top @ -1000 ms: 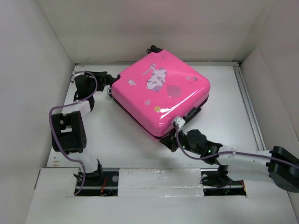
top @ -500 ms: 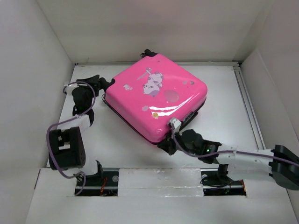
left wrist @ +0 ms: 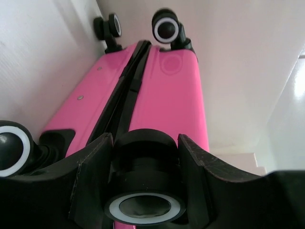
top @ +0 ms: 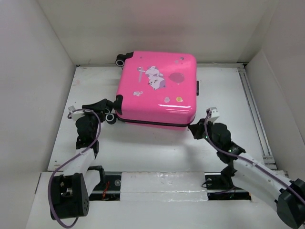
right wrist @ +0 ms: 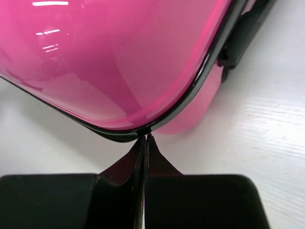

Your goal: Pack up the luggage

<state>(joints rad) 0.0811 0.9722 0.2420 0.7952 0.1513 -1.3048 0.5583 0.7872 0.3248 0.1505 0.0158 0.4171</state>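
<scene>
Luggage (top: 159,95) on the table (top: 143,148), closed and lying flat, lid upward, at the far middle beside the back wall (top: 157,28). A cartoon print (top: 155,78) is carried on the lid; the small marks around it are too small to be read.

The left gripper (top: 106,113) is clenched on a wheel (top: 110,117) at the near left corner. In the left wrist view, that wheel (left wrist: 145,205) is seen held between the two fingers (left wrist: 90,181).

The right gripper (top: 195,130) is clenched, its fingertips (right wrist: 144,140) pressed together and touching the black trim (right wrist: 200,81) at the near right corner. Whether anything is pinched cannot be told.

Compared with one second ago, the luggage has been turned from a diagonal lie to one square with the back wall and shifted farther back. The left arm has been drawn in toward its base.
</scene>
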